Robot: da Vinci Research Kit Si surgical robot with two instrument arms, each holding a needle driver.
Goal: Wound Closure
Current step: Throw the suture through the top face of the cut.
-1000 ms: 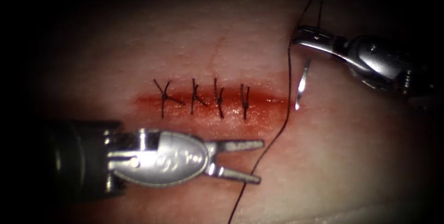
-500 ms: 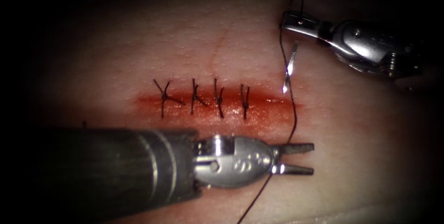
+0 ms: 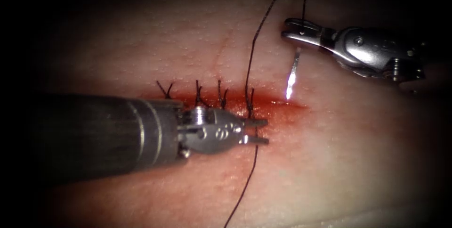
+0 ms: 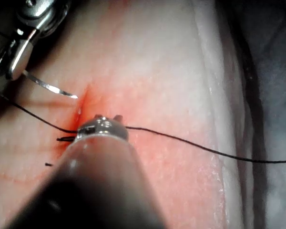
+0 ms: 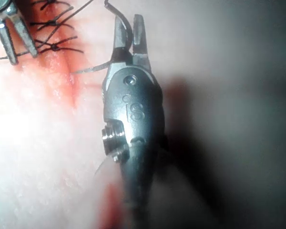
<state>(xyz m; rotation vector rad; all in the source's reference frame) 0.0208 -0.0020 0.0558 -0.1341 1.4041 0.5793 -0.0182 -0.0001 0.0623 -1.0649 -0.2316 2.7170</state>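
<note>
- While the right arm's silver needle driver (image 3: 294, 28) grips the curved steel needle (image 3: 292, 78) at its upper end, the tip hangs free, just above the red cut's (image 3: 282, 108) right end; not in the pale tissue (image 3: 353, 138);
- the left arm's grey-shafted tool (image 3: 261, 131) lies nearer the dark thread (image 3: 252, 53); its slightly parted jaws straddle the strand, which runs up-down across them.

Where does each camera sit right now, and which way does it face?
Endoscope view: above and in front, facing the cut; left tool by the thread, right tool holding the needle.
Left wrist view: along its shaft toward the tissue.
Right wrist view: along its own tool.
Shared: all three show the needle, thread and stitches.
</note>
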